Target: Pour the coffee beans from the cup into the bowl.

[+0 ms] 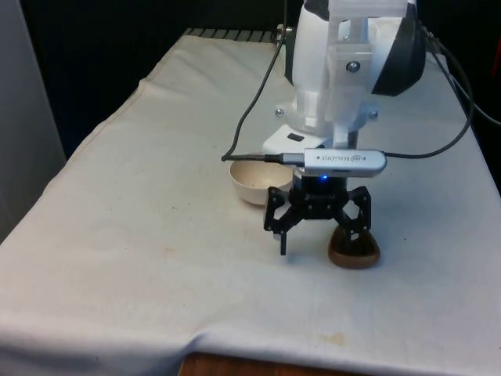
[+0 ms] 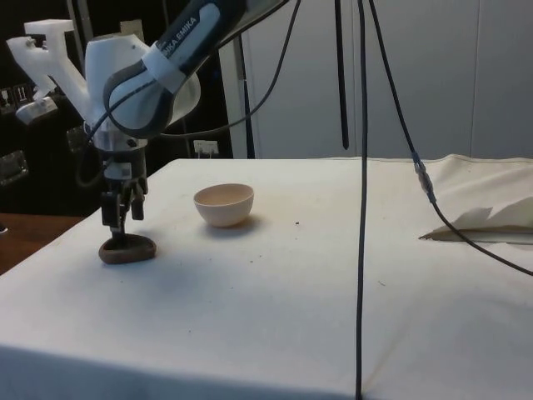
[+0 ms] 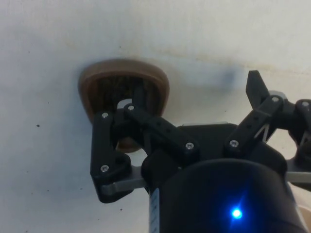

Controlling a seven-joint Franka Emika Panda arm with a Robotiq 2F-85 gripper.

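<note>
Underneath, a white cloth covers the table.

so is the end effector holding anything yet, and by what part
Nothing is held. The end effector is open: one finger reaches down inside the low brown cup of coffee beans, the other stands outside its rim, not closed on it.

The cup sits nearer the front view's right than the bowl.

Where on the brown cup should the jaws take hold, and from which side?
On the brown cup, grip the rim wall from above: it stands upright, low and open-topped. One finger of the gripper already dips inside, so pinching the wall looks likeliest.
</note>
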